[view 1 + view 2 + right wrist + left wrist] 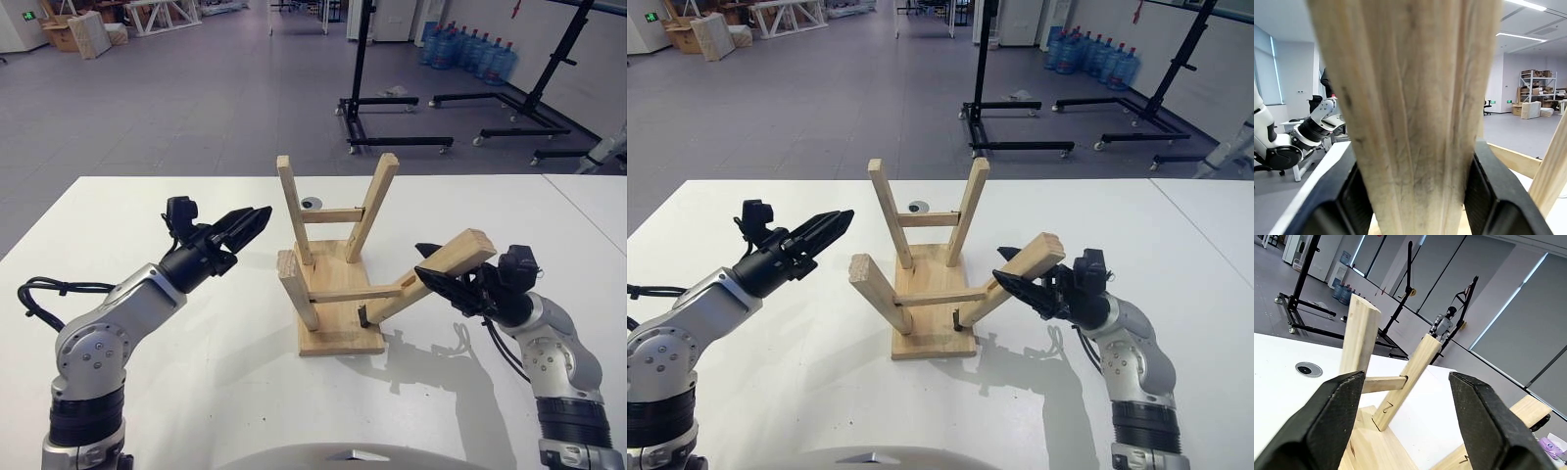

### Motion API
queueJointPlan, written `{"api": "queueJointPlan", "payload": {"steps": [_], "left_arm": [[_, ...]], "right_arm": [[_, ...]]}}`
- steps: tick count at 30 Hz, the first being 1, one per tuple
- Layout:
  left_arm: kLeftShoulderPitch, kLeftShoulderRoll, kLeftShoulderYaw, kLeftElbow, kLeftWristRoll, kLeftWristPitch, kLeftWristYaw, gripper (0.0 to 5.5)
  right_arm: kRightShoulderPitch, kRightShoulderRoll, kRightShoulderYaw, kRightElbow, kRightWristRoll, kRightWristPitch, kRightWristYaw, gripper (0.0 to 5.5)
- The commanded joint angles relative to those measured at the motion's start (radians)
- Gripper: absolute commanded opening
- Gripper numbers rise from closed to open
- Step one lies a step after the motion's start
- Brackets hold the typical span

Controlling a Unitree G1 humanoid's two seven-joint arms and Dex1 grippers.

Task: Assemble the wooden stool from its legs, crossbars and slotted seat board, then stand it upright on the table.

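Wooden stool: flipped upside down on the worktop
Right claw: clamped on its 3 o'clock leg
Left claw: part open, empty, 10 o'clock

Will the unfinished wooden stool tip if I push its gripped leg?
Likely slides, not tips: its wooden seat board lies flat on the white table. The wooden leg in the right gripper leans outward; its joint may give.
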Motion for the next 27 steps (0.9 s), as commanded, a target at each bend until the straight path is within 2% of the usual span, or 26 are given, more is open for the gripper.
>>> {"api": "queueJointPlan", "payload": {"steps": [1, 13, 27], "left_arm": [[-0.016, 0.002, -0.009, 0.003, 0.010, 0.003, 0.003, 3.13], [-0.062, -0.001, -0.010, 0.033, 0.010, 0.003, 0.006, 3.13], [-0.063, -0.008, -0.012, 0.038, 0.011, 0.004, 0.002, 3.13]], "right_arm": [[-0.037, -0.027, -0.003, -0.003, -0.019, -0.021, 0.002, 2.13], [-0.051, -0.027, 0.011, -0.021, 0.015, 0.020, -0.002, 2.13], [0.027, 0.011, 0.056, -0.062, 0.007, 0.018, -0.004, 2.13]]}}
